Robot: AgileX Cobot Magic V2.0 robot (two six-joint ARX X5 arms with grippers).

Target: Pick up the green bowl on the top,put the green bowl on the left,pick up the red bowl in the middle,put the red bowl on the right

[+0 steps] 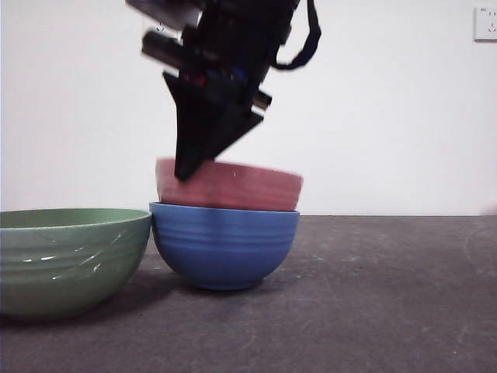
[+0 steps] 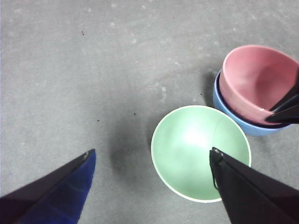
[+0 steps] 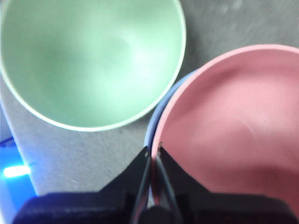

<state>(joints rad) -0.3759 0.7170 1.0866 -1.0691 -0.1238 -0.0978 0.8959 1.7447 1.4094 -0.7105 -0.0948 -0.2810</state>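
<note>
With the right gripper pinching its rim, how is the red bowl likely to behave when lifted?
The red bowl looks rigid, so it should keep its shape. Held only at one rim spot by the right gripper, it will probably hang tilted. It already sits askew in the blue bowl, so it likely lifts free.

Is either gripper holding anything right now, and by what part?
The right gripper is pinching the red bowl by its rim, on the side nearest the green bowl. The left gripper is open and holds nothing.

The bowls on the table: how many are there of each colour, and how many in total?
Green bowl: 1
Red bowl: 1
Blue bowl: 1
Total: 3 bowls
</note>
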